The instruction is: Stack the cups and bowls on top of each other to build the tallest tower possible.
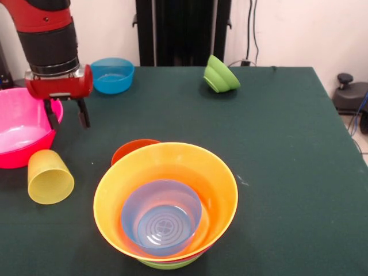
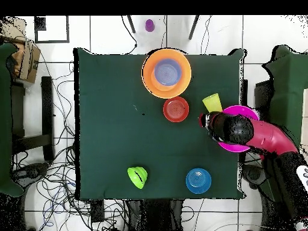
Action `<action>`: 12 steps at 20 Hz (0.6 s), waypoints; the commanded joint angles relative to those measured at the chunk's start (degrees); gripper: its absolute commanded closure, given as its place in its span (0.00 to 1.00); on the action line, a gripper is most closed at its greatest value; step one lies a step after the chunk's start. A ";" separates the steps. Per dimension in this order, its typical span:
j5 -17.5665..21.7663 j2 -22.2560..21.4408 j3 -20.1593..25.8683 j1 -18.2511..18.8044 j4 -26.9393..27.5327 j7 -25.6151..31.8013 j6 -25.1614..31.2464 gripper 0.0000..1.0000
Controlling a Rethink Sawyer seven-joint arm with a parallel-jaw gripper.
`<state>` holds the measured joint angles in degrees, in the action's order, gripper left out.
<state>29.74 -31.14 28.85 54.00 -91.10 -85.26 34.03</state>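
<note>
I see the tower (image 1: 167, 201) at the table's (image 1: 287, 144) near edge, orange bowl uppermost with a purple bowl (image 1: 162, 217) nested inside. My gripper (image 1: 67, 115) hangs empty, fingers apart, beside the pink bowl (image 1: 20, 129) at the left edge. The yellow cup (image 1: 50, 176) lies tipped there; a glancing descent could roll it off. No writing is readable.

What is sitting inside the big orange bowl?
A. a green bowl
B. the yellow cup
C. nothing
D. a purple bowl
D: a purple bowl sits inside the orange bowl, while the yellow cup lies on its side on the table.
</note>
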 commanded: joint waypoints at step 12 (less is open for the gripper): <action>5.87 -0.22 4.16 -2.91 4.02 14.27 6.12 0.00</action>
<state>31.19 -30.16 31.71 53.82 -89.54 -81.31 34.51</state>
